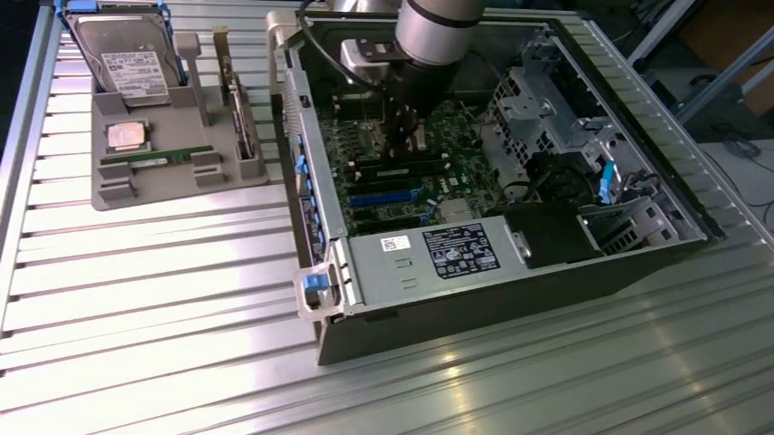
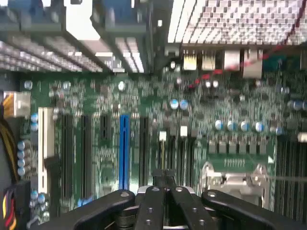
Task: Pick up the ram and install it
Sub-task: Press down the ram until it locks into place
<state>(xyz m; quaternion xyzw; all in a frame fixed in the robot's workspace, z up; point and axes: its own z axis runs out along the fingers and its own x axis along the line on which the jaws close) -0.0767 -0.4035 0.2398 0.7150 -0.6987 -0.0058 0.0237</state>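
The black gripper (image 1: 409,136) hangs inside the open dark computer case (image 1: 484,299), above the green motherboard (image 2: 144,124); its fingers (image 2: 165,179) are pressed together, and whether they pinch anything I cannot tell. One thin green ram stick (image 1: 158,159) lies on the grey holder tray (image 1: 169,195), at nine o'clock from the case.

**Ribbed Metal Desk Under Bright Light**

A desk (image 1: 145,299) of ribbed silver aluminium slats carried everything, its grooves running across the surface. Bright light glared off the slats toward the exterior view's left of the open computer case (image 1: 484,299). Beyond the case, at the exterior view's right, stood metal framing bars (image 1: 726,77) over a shadowy floor.
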